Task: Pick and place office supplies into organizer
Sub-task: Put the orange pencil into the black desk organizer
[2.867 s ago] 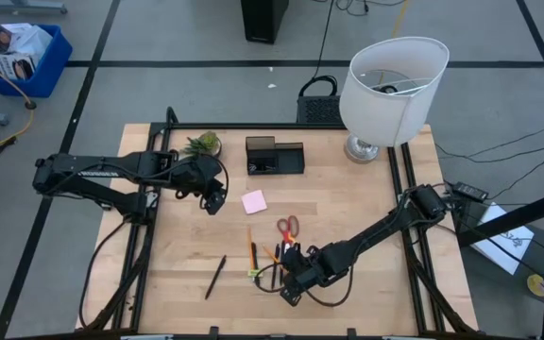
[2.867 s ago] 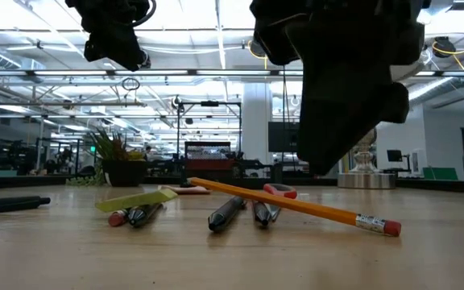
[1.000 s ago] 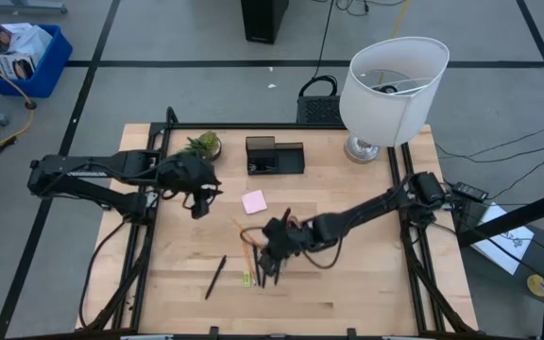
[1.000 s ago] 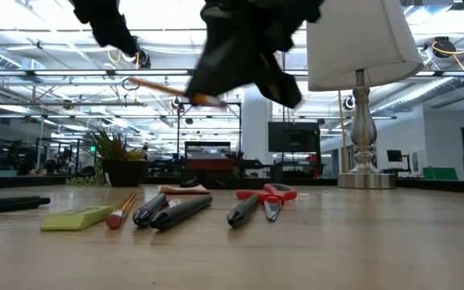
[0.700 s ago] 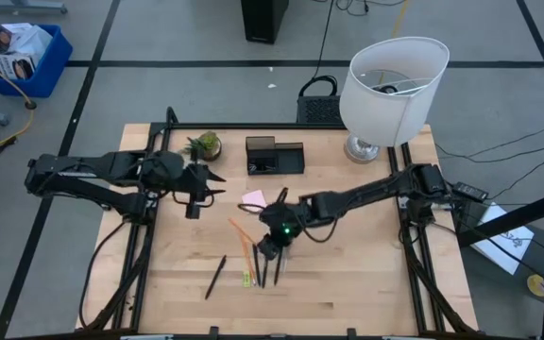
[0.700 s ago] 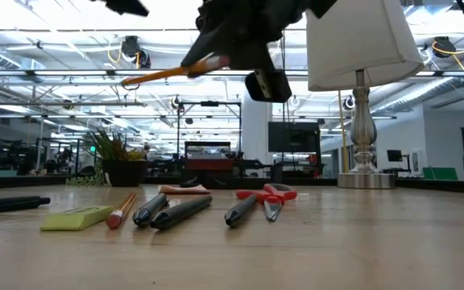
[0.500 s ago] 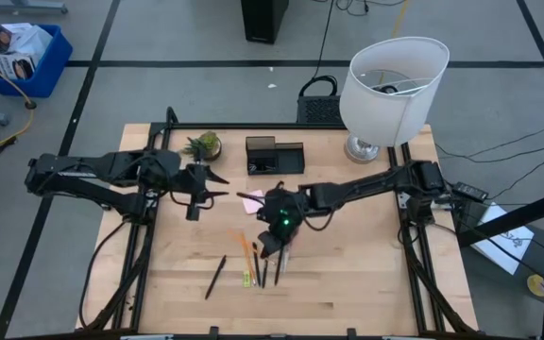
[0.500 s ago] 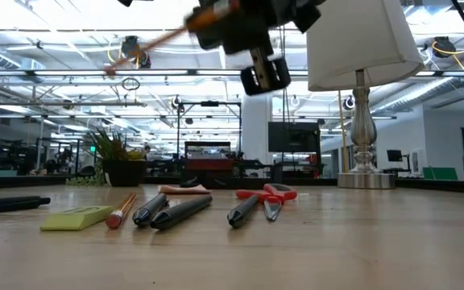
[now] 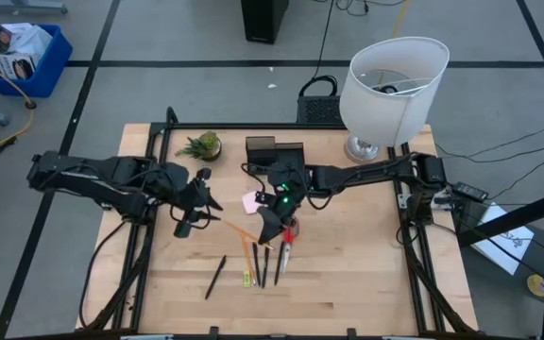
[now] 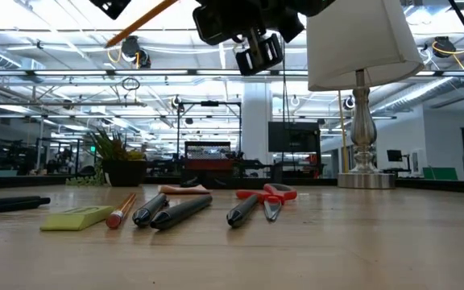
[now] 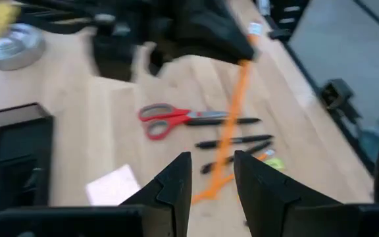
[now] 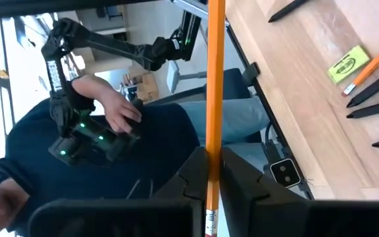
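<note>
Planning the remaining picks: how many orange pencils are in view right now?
2. One orange wooden pencil is held off the table in the right gripper, reaching toward the left gripper. The other orange pencil lies on the wooden table beside the black pens. None looks hidden.

Orange pencil (image 9: 242, 231) held aloft, tilted; pens (image 9: 264, 265), scissors (image 9: 288, 247) lie below; organizer (image 9: 274, 157) seemingly empty.

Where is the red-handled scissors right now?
In the high view the scissors lie on the table near its middle, beside the black pens and just below the right gripper.
</note>
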Tool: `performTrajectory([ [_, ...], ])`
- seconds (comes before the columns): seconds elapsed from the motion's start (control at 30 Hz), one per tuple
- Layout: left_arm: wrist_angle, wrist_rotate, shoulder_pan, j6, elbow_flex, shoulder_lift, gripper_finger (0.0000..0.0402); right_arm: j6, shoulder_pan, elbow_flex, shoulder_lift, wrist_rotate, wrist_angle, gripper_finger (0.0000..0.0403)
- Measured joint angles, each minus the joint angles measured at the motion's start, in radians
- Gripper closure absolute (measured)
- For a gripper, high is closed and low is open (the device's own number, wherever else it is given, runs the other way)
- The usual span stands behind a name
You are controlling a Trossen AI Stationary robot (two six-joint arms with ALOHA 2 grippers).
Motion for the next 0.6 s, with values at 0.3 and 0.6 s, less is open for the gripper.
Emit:
performTrajectory([
  [0.3,-0.004,-0.003,-0.070,0.010,0.001,0.004,0.0282,0.109,-0.019,0.000,0.000,-0.058,0.091,0.0387],
  [0.6,-0.011,-0.071,-0.087,-0.021,0.001,0.131,0.0282,0.219,-0.019,0.000,0.000,-0.077,0.165,0.0387],
])
